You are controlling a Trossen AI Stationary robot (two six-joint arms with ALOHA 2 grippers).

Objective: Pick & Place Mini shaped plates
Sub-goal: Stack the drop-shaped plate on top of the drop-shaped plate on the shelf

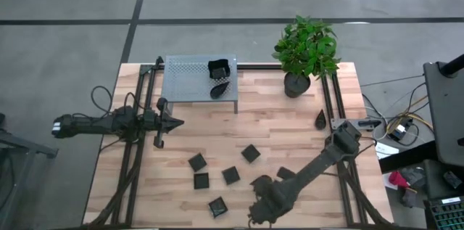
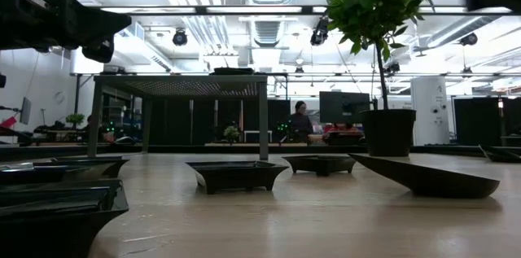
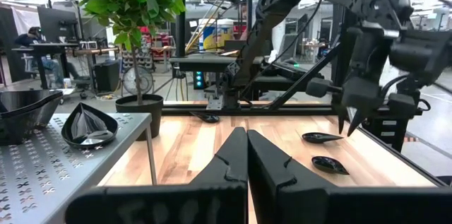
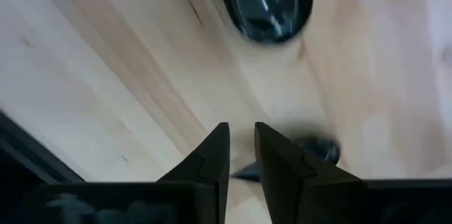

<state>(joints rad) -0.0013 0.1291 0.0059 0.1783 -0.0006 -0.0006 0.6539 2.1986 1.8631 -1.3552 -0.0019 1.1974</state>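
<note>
My right gripper (image 1: 259,202) hangs low over the front edge of the wooden table (image 1: 290,125), fingers a narrow gap apart, gripping nothing I can see. Small dark plates (image 1: 230,175) lie scattered just beside it; two more sit on the grey rack (image 1: 181,77). My left gripper (image 1: 176,122) waits beside the rack, fingers together.

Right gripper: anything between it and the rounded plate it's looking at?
Nothing visible. The right gripper hangs over bare wood, fingers slightly apart and empty, and the rounded plate lies ahead on the table with open surface between.
</note>
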